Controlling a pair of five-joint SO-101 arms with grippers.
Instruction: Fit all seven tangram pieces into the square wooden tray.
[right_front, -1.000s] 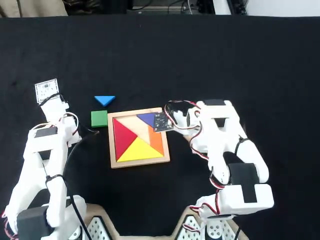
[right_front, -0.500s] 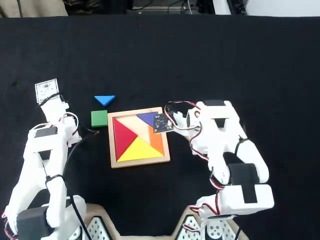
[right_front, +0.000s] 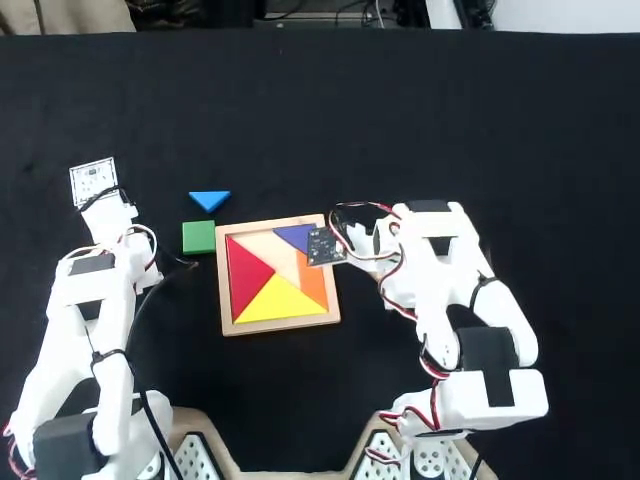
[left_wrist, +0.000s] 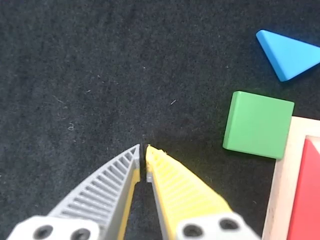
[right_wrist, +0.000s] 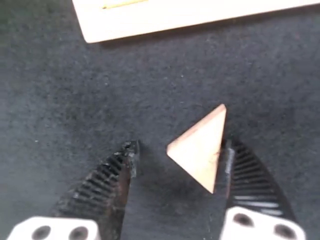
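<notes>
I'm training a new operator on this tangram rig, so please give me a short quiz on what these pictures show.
1. True or false: the green square lies inside the tray.
2. What lies between the fingers of the right gripper? A) a pale triangle B) the green square C) nothing
3. Fill in: the fingers of the left gripper are ____ (open or shut).
Key: 1 false, it lies beside the tray; 2 A; 3 shut.

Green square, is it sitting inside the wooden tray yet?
No, the green square lies on the black cloth just outside the wooden tray, next to its rim.
</notes>
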